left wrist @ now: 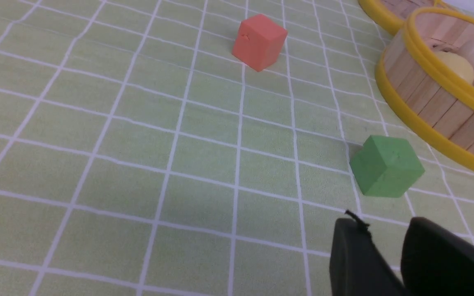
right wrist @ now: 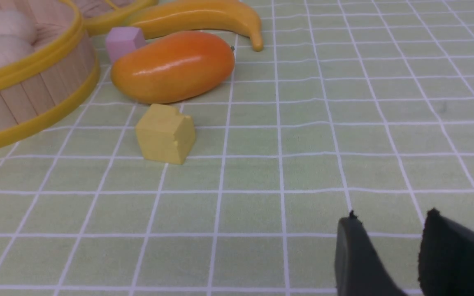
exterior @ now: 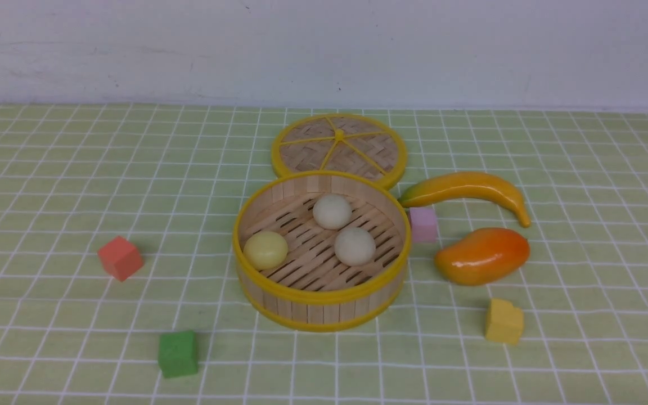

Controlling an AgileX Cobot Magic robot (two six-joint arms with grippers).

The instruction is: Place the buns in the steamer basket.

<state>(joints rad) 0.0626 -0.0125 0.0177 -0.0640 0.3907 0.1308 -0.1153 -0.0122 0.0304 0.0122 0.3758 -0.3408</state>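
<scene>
All three buns (exterior: 332,211) lie inside the steamer basket (exterior: 324,292); left end effector (left wrist: 385,238) and right end effector (right wrist: 387,234) hang narrowly parted, empty, over the counter (exterior: 48,185): retreat without nudging the basket

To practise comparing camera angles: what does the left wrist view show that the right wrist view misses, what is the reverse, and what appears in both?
Only the left wrist view: the red cube, the green cube, the pale yellow bun and the left gripper.
Only the right wrist view: the mango, banana, pink cube, yellow cube and the right gripper.
Both: the steamer basket, off-white buns inside it and the checked cloth.
</scene>
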